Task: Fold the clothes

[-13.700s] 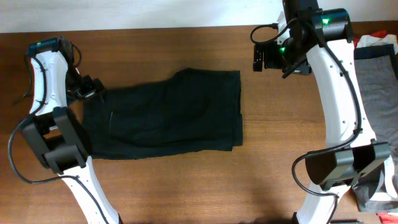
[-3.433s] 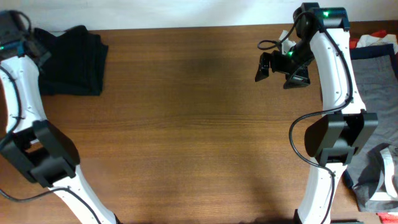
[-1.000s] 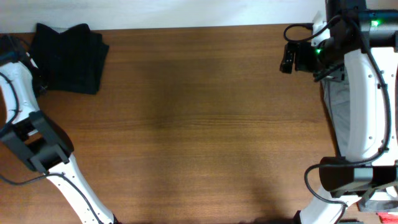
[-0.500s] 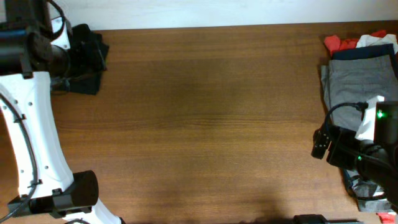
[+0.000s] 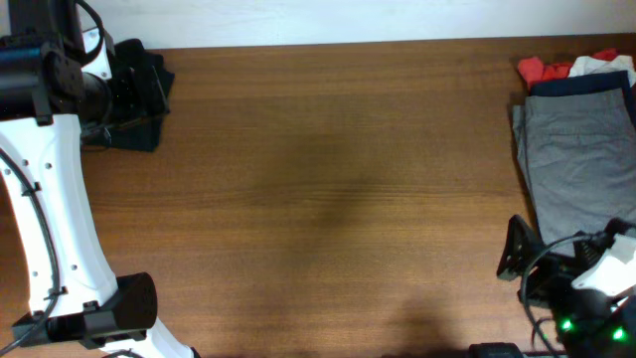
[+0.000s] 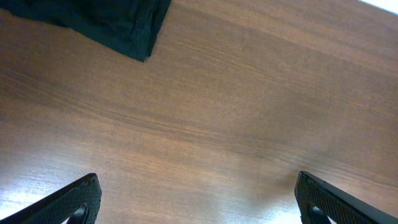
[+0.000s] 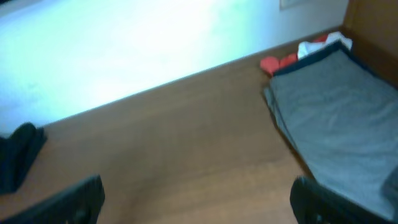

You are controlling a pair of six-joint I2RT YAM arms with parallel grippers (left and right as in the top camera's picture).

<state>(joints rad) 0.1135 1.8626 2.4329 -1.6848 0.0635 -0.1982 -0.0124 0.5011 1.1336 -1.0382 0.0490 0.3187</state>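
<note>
Folded black fabric garment sits at the brown wooden table's far-left corner, flat grey shorts along its right edge, wide wood between. Left gripper and right gripper gape empty.

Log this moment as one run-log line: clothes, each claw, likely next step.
black garment: folded, far-left corner | grey shorts: flat, right edge | left claw: open, empty | right claw: open, empty | next: probably grey shorts

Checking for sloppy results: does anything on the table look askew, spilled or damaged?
Nothing stands out. The folded black garment sits neatly at the far-left corner, and the grey shorts lie flat at the right edge.
</note>
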